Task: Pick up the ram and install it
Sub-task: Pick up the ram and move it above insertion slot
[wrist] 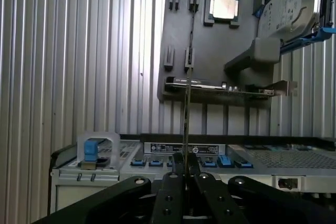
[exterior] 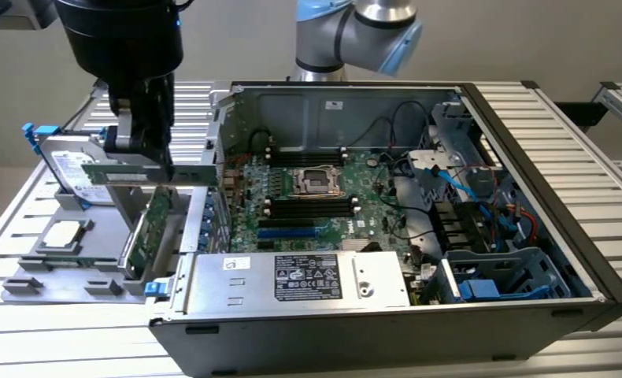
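Pinching the ram (exterior: 190,175) w/ gripper (exterior: 151,161) nearly shut on it, holding it up over the gray tray (exterior: 38,279) by the PC box (exterior: 395,339), maybe risking a tilt or slip bc grip's tiny, then missing the slot (exterior: 311,206).

The arm (exterior: 342,35) is showing silver joints with light-blue caps (exterior: 401,46), a fat black cylindrical wrist (exterior: 122,35), and a black end effector (wrist: 185,163) with hinged links and round screws (wrist: 167,199).
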Tool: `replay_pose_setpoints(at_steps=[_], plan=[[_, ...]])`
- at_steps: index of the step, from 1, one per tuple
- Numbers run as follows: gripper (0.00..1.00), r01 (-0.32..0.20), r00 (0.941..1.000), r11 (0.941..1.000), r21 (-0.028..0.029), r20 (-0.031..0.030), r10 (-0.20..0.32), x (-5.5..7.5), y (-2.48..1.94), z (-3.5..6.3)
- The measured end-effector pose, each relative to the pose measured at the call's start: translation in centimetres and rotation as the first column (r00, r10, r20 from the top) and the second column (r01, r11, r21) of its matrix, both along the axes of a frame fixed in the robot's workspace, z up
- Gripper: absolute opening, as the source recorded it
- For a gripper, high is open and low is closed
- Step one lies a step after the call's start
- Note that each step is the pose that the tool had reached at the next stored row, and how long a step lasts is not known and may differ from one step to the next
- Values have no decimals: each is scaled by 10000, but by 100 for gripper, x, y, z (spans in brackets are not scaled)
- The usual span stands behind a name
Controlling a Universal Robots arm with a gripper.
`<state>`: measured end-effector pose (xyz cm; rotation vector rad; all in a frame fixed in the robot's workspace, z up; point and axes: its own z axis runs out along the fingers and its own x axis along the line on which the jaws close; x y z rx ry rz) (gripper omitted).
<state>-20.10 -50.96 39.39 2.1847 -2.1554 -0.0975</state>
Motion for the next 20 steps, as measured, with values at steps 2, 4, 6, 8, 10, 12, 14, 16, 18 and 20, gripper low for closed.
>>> replay_pose_setpoints(at_steps=[2,4,6,8,10,12,14,16,18,20], plan=[[14,0,10000,10000,1,1,0,87,11,12],[14,-1,10000,10000,-1,-1,1,174,22,25],[14,0,10000,10000,-1,-1,0,263,33,38],[14,-1,10000,10000,0,0,1,351,44,49],[14,1,10000,10000,0,0,-1,438,54,60],[14,0,10000,10000,1,0,0,526,65,71],[14,0,10000,10000,0,0,0,618,76,84],[14,0,10000,10000,0,0,0,705,87,96],[14,-1,10000,10000,1,0,1,791,99,103],[14,0,10000,10000,-1,0,0,868,116,105]])
